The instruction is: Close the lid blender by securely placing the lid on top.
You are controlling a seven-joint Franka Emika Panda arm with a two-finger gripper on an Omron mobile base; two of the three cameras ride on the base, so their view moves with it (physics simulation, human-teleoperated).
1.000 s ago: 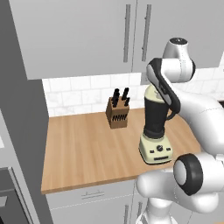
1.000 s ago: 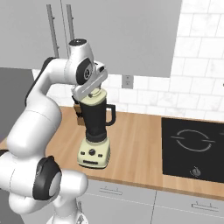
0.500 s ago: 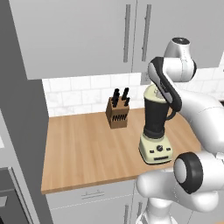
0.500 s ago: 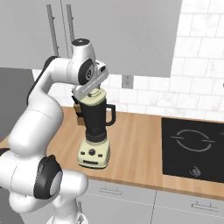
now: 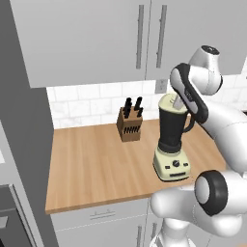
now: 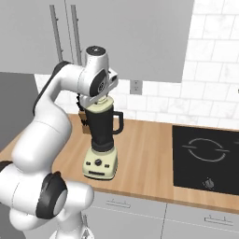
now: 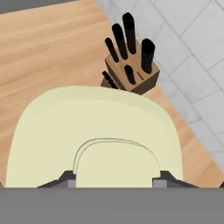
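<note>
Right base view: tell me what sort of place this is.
A rendered home kitchen, most likely. A light wooden countertop runs under grey wall cabinets with bar handles and a white tiled backsplash. A black glass cooktop is set into the counter, and a cream-based blender with a dark jar stands on the wood to the left of the cooktop.

The arm's wrist is covering the gripper [image 5: 176,102] in the left base view, so its jaws are not readable there. In the hand view the lid [image 7: 94,140] is running off the bottom edge, hiding the blender [image 6: 101,140] jar beneath it; fingertips [image 7: 65,178] are barely peeking beside the knob. The lid is also overlapping the knife block [image 7: 131,72] at its lower corner.
</note>
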